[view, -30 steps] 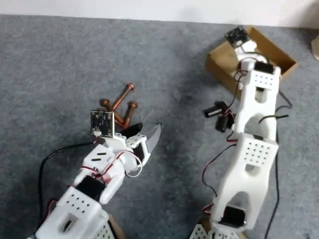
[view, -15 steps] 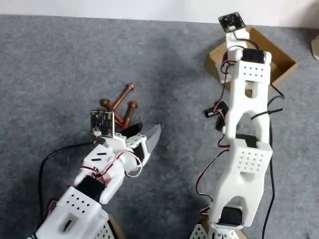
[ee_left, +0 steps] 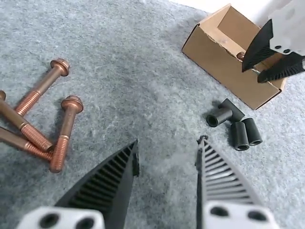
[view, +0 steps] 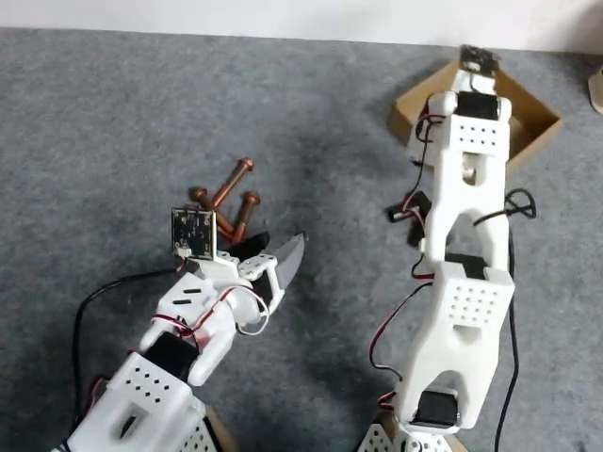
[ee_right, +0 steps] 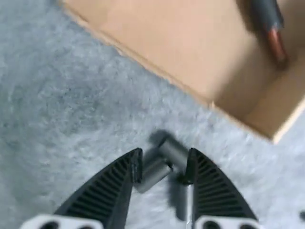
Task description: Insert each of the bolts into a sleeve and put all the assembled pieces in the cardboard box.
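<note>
Several copper bolts (view: 229, 200) (ee_left: 63, 130) lie in a loose heap on the grey felt, just beyond my left gripper (view: 283, 247) (ee_left: 167, 141), which hovers open and empty. Four black sleeves (view: 415, 213) (ee_left: 237, 126) lie together near the cardboard box (view: 413, 115) (ee_left: 217, 50) (ee_right: 181, 47). My right gripper (ee_left: 251, 75) (ee_right: 164, 152) hangs open and empty above the box's near wall. Inside the box lies an assembled piece (ee_right: 269, 24), a black sleeve with a copper bolt end sticking out. The sleeves (ee_right: 162, 164) show far below between the right fingers.
The right arm (view: 466, 235) stretches across the felt from the front edge to the box, passing over the sleeves' side. A pale wall runs along the back. Open felt (view: 113, 113) lies left of the bolts and between the two arms.
The right arm has risen and drawn its gripper back toward the front and left, its wrist turning. The left arm, bolts and sleeves have not moved.
</note>
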`<action>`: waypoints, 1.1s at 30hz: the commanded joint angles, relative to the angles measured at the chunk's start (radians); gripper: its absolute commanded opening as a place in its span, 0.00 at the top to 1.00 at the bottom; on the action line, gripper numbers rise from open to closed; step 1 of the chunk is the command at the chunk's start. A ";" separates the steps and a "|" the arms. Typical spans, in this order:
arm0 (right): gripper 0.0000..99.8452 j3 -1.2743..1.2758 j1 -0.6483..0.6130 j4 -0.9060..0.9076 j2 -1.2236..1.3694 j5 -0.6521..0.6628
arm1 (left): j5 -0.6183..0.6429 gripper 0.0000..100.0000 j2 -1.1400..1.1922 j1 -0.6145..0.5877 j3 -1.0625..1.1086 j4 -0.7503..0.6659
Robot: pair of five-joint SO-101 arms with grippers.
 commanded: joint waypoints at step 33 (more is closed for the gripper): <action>0.87 -0.041 -0.091 0.005 0.305 -0.393 | 0.005 0.81 -0.005 -0.051 -0.033 -0.025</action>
